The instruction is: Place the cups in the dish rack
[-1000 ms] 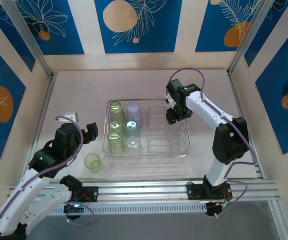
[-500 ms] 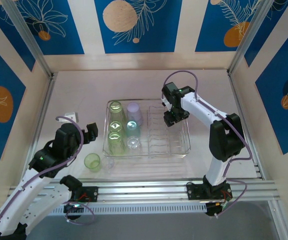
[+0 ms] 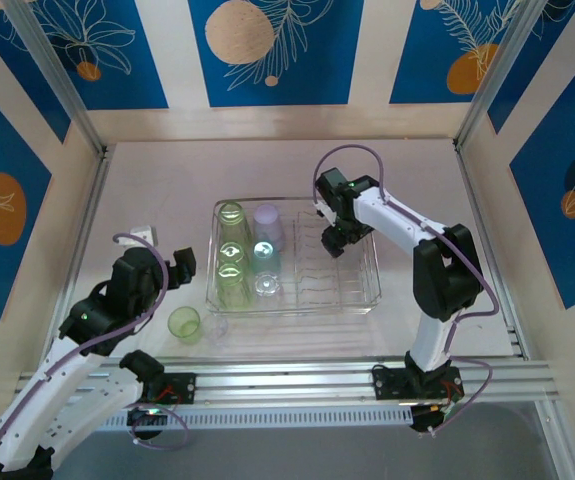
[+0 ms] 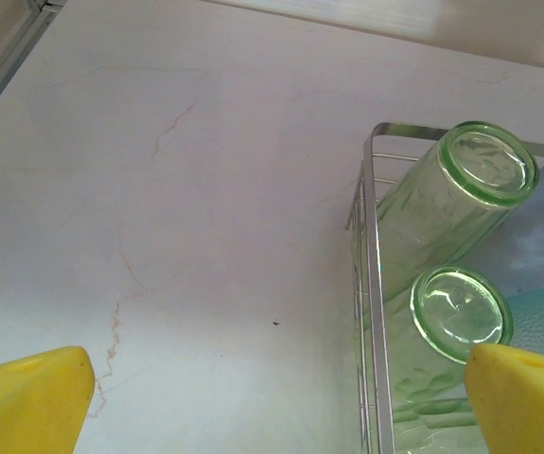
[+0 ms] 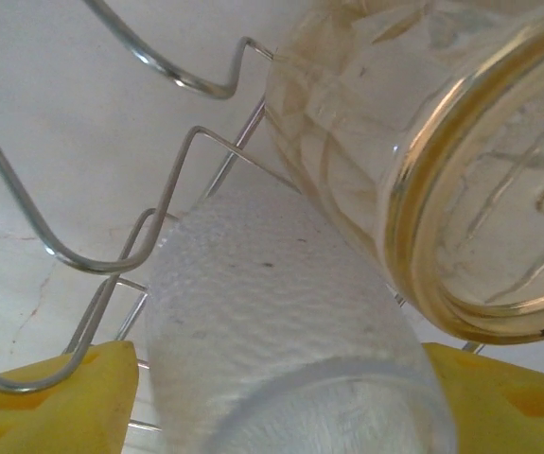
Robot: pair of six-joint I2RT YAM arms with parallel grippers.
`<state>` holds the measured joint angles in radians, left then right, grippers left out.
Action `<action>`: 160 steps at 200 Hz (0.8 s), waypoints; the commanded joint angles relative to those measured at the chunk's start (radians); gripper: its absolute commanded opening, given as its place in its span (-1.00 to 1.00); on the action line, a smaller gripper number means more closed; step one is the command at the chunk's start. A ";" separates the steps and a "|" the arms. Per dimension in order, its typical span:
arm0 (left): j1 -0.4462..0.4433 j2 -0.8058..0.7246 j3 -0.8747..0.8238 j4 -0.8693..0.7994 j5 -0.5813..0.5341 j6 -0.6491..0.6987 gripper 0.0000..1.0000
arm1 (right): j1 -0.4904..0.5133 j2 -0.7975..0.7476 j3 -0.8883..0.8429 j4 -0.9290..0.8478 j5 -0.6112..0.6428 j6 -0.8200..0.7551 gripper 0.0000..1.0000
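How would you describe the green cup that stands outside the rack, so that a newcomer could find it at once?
Find the wire rack in the middle of the table. Just off its near left corner, a green cup stands on the table. The other green cups sit in the rack's left column; this one alone is outside it.
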<state>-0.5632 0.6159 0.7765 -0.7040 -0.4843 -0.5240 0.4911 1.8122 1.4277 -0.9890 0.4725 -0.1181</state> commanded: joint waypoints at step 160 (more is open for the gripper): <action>0.002 0.138 0.080 -0.434 -0.135 -0.473 0.99 | 0.073 -0.146 0.145 -0.186 -0.067 0.111 0.70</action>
<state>-0.5632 0.7181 0.8307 -0.9897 -0.5980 -0.8417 0.5575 1.7535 1.5337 -1.1252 0.4961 -0.0601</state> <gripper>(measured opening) 0.998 0.855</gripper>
